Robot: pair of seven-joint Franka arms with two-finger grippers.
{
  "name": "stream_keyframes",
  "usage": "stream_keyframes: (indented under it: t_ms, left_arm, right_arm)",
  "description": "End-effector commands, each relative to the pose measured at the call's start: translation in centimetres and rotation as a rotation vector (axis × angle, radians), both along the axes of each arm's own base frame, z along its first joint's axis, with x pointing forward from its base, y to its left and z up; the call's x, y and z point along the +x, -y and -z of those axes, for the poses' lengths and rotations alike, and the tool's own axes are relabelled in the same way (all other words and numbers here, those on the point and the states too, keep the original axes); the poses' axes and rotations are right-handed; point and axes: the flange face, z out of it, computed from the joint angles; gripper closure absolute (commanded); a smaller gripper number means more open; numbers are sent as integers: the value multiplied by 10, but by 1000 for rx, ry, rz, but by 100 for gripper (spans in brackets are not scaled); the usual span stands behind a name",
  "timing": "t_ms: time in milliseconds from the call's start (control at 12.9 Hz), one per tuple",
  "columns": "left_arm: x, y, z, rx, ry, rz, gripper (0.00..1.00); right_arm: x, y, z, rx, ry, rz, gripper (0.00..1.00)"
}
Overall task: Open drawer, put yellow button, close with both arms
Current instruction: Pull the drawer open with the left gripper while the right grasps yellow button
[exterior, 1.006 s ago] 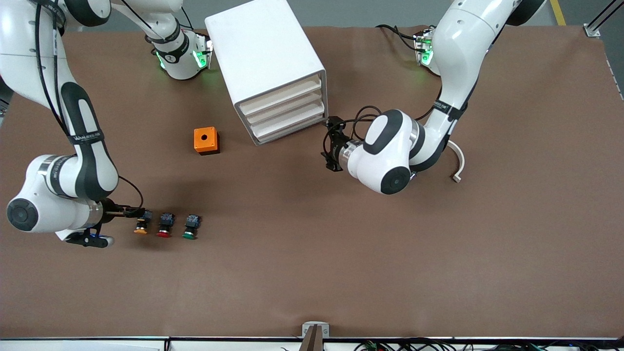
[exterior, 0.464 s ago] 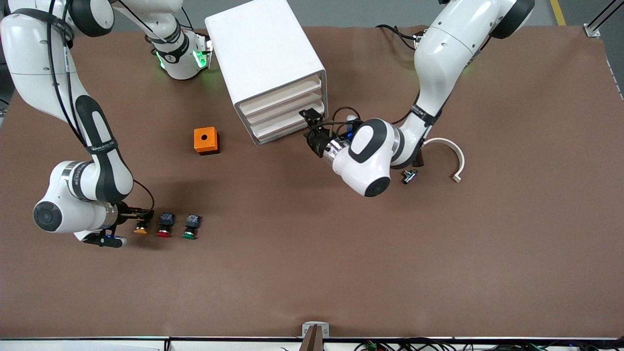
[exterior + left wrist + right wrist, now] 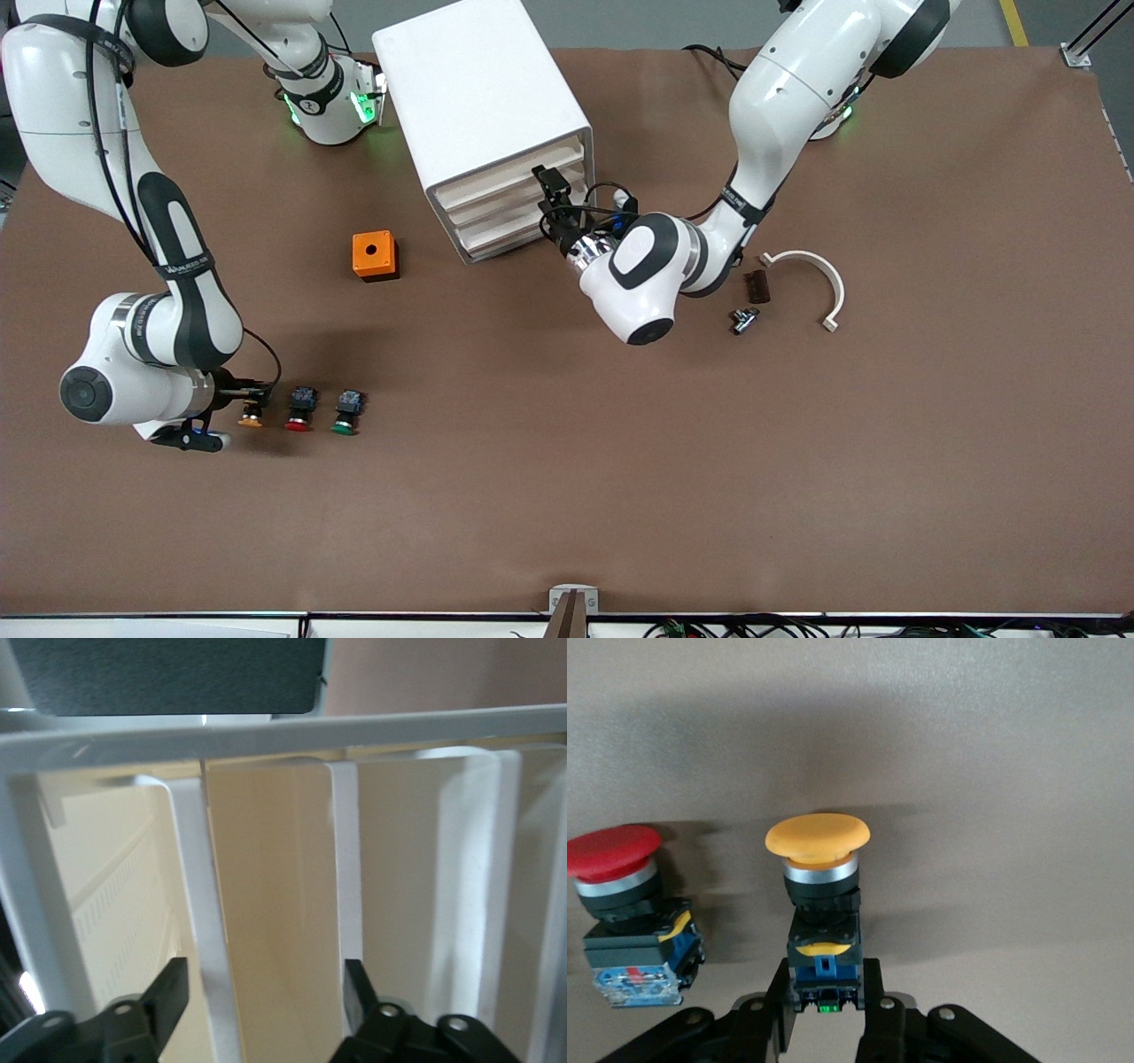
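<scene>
Brown table [image 3: 567, 461] | white cabinet [image 3: 478, 97] | orange box [image 3: 375, 255]

We note an orange box [image 3: 375, 255] with a round hole in its top, sitting on the brown table cover [image 3: 620, 461] beside the white cabinet [image 3: 483, 106], toward the right arm's end. Nearer the camera stand a red-capped button [image 3: 299, 410] and a green-capped button [image 3: 347, 413], side by side, apart. Toward the left arm's end lie a curved white bracket [image 3: 819, 279], a small dark block [image 3: 757, 286] and a small metal fitting [image 3: 742, 319], close together.
</scene>
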Motion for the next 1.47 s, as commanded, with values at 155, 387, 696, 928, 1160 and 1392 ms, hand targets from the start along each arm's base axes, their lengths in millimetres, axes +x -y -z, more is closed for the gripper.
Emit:
stream_keyframes:
  t_ms: [155,387,696,928,1160,1392]
  left_arm:
    - [-7,12,2,23,-70,-17,54]
    - [-5,11,0,21,-65,-18,94]
    - [20,-8,-7,21,-44,-58,100]
    - [59,-35,-12,47,37,-99,100]
    - [105,-72,-23,40,86,-184,100]
    - [134,-100,-33,20,115,-236,100]
  right_arm:
    - [9,-6,-32,31,40,-155,100]
    - [12,-9,-58,48,71,-225,100]
    - [8,-19,-88,47,47,-199,100]
    - [0,-60,-132,18,-7,-103,100]
    - [-11,-102,-172,2,-23,5,100]
    - [-27,-143,-204,-33,-58,138,100]
